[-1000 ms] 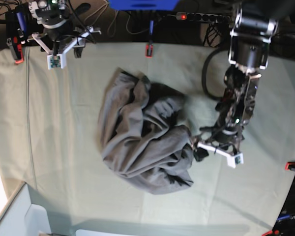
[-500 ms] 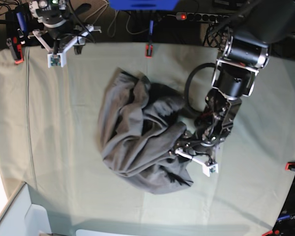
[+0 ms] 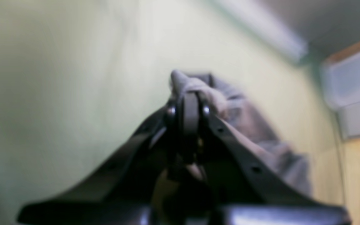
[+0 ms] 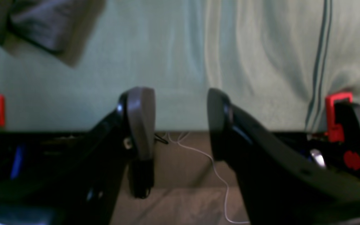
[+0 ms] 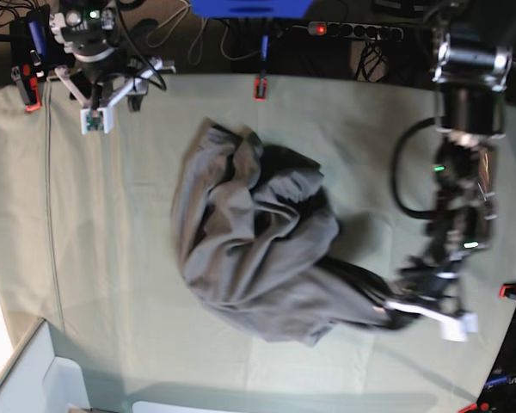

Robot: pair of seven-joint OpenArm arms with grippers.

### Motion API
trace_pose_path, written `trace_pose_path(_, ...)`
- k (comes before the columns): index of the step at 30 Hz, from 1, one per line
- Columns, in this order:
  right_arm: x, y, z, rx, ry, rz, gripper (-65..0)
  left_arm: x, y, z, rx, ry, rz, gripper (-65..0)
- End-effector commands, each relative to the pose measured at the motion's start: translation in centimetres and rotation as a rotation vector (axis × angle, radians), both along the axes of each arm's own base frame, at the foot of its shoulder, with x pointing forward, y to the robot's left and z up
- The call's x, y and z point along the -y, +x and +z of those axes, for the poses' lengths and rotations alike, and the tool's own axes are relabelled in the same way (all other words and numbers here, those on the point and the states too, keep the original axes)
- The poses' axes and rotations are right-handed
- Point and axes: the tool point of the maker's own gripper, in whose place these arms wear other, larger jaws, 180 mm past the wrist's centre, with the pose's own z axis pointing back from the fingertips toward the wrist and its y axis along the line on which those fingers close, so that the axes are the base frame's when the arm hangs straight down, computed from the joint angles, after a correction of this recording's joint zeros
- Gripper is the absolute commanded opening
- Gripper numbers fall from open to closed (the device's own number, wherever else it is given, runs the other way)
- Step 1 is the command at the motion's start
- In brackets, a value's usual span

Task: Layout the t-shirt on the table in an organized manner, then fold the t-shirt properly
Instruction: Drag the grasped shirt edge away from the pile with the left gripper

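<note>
Since a second ago: left gripper (image 5: 420, 307) has clenched on a fold of the t-shirt (image 5: 249, 232) and dragged it off toward the tabletop's (image 5: 112, 258) right edge, near the front corner; a dark tail of cloth now trails from the heap. Bulk of shirt unmoved, crumpled mid-tabletop. Right gripper (image 4: 180, 122) unchanged, jaws apart, holding nothing, at the far left corner. Judgement: keep pulling low and steady so the heap unrolls rather than slides; right gripper ought to pin or take the opposite side.
</note>
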Motion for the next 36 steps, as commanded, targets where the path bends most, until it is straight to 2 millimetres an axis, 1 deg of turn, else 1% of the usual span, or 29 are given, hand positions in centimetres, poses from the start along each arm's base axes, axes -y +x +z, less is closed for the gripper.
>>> trace_pose_path(1,0.0,0.5,0.7,0.03,-0.006,0.01,-37.0,-1.6,0.1,3.4,0.091,-0.001,0.023,-64.8)
trace_pose_path(2,-0.1,0.9,0.9,0.041,-0.004,0.012,-37.0,-3.1,-0.6,5.0,0.124,-0.001,0.05,-64.8)
trace_pose_path(4,0.0,1.1,1.0,0.047,-0.009,0.016,-37.0,-5.9,-2.2,6.8,0.156,0.007,0.106,-64.8)
trace_pose_path(6,0.3,1.2,1.1,0.051,-0.024,0.039,-37.0,-9.1,-3.9,8.4,0.185,0.016,0.18,-64.8)
trace_pose_path(8,-0.4,1.7,1.2,0.06,-0.02,0.069,-37.0,-11.9,-4.9,8.8,0.182,0.007,0.248,-64.8)
trace_pose_path(10,-1.0,2.0,1.3,0.064,-0.015,0.096,-37.0,-14.6,-5.7,7.8,0.153,-0.016,0.316,-64.7)
trace_pose_path(11,-1.2,2.0,1.3,0.064,-0.012,0.103,-37.0,-15.5,-5.9,7.5,0.145,-0.024,0.34,-64.6)
trace_pose_path(12,-1.5,2.0,1.3,0.065,-0.007,0.109,-37.0,-16.3,-5.6,7.8,0.147,-0.027,0.353,-64.5)
trace_pose_path(14,-2.0,2.0,1.3,0.065,0.0,0.118,-37.0,-17.4,-5.1,7.7,0.133,-0.026,0.369,-64.0)
trace_pose_path(15,-2.1,2.0,1.3,0.063,0.003,0.122,-37.0,-17.6,-4.8,7.0,0.113,-0.034,0.372,-62.2)
trace_pose_path(16,-2.1,2.0,1.3,0.063,0.003,0.122,-37.0,-17.4,-4.2,6.4,0.095,-0.044,0.365,-58.6)
trace_pose_path(18,-2.2,1.9,1.2,0.062,0.005,0.125,-37.0,-16.9,-2.9,6.2,0.081,-0.054,0.344,-47.1)
trace_pose_path(19,-2.2,1.8,1.2,0.059,0.005,0.124,-37.0,-16.6,-2.4,6.1,0.074,-0.054,0.333,-39.1)
trace_pose_path(21,-2.2,1.8,1.2,0.059,0.005,0.124,-37.0,-15.6,-2.1,6.1,0.073,-0.048,0.305,-24.5)
trace_pose_path(22,-2.2,1.8,1.2,0.059,0.005,0.124,-37.0,-15.2,-2.2,6.3,0.081,-0.041,0.293,-20.5)
trace_pose_path(23,-2.2,1.8,1.2,0.059,0.005,0.124,-37.0,-14.9,-2.7,6.3,0.084,-0.028,0.287,-19.2)
trace_pose_path(24,-2.2,1.9,1.2,0.06,0.005,0.124,-37.0,-14.5,-3.2,6.3,0.087,-0.017,0.278,-19.8)
trace_pose_path(26,-2.2,2.0,1.2,0.063,0.005,0.123,-37.0,-13.7,-4.7,5.4,0.076,-0.004,0.264,-21.3)
trace_pose_path(27,-2.3,2.0,1.2,0.063,0.007,0.122,-37.0,-12.9,-5.6,4.4,0.059,-0.009,0.26,-21.5)
trace_pose_path(28,-2.3,2.0,1.2,0.064,0.008,0.122,-37.0,-12.3,-6.8,3.3,0.038,-0.009,0.257,-21.5)
trace_pose_path(30,-2.3,2.0,1.2,0.064,0.009,0.121,-37.0,-12.2,-9.8,0.2,-0.03,-0.025,0.286,-21.5)
trace_pose_path(32,-2.3,2.0,1.2,0.064,0.009,0.121,-37.0,-11.9,-12.3,-2.7,-0.097,-0.063,0.321,-21.5)
trace_pose_path(34,-2.3,2.0,1.2,0.064,0.008,0.122,-37.0,-12.7,-14.7,-5.8,-0.172,-0.081,0.376,-21.5)
trace_pose_path(36,-2.2,2.0,1.2,0.062,0.005,0.123,-37.0,-13.5,-16.2,-8.8,-0.254,-0.075,0.421,-21.5)
